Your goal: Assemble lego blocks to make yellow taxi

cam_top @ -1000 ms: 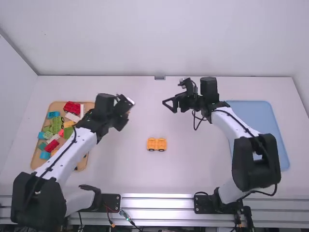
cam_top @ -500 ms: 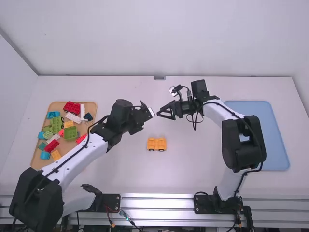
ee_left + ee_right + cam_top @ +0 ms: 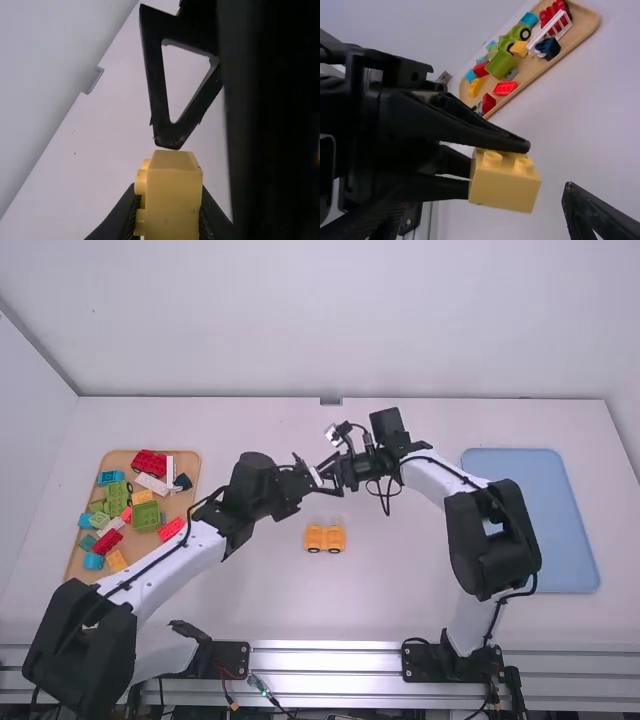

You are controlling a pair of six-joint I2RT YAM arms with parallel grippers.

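left and right grippers brought together above the middle of the white table (image 3: pixel 400 590). the left gripper (image 3: pixel 308 476) is closed on a yellow block (image 3: pixel 504 182), its fingers pressed against opposite sides; two round studs show on the block. the right gripper (image 3: pixel 335 478) is open, its fingers (image 3: pixel 587 215) standing wide apart with the block between them in the right wrist view; whether either finger touches it cannot be told. nearer than both grippers, an orange-yellow wheeled piece (image 3: pixel 324 538) rests on the table, its dark wheels visible along the near side. at left, a wooden tray (image 3: pixel 585 27) bears red, green, blue, white and yellow pieces, among them a green box-like block (image 3: pixel 145 516) and a red block (image 3: pixel 505 88). at right lies a pale blue tray (image 3: pixel 545 540), partly behind the right arm.
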